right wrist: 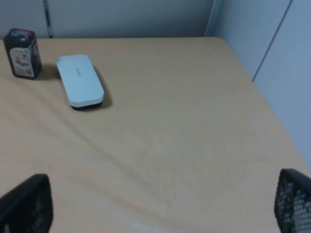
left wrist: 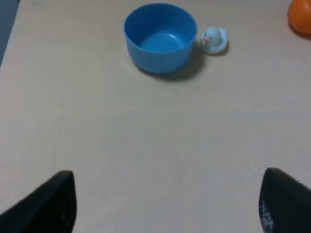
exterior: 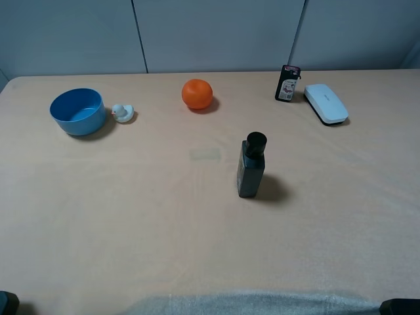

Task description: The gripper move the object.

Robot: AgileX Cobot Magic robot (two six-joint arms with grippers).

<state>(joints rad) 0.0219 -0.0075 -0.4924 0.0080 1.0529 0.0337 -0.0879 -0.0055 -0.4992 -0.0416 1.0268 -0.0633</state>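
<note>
The object, a flat white oblong block (exterior: pixel 325 102) with a dark underside, lies flat at the far right of the table; it also shows in the right wrist view (right wrist: pixel 79 80). My right gripper (right wrist: pixel 160 208) is open and empty, well short of the block, with only its two dark fingertips (right wrist: pixel 26 206) showing at the frame's corners. My left gripper (left wrist: pixel 165 204) is open and empty over bare table, its fingertips (left wrist: pixel 48 204) wide apart. In the exterior high view only the arm ends (exterior: pixel 400 306) peek in at the near edge.
A dark bottle (exterior: pixel 251 165) stands upright mid-table. A small black packet (exterior: pixel 287 83) stands just left of the block. An orange (exterior: pixel 197 94) sits at the back centre. A blue bowl (exterior: pixel 77 111) and a small duck toy (exterior: pixel 123 113) are at the far left.
</note>
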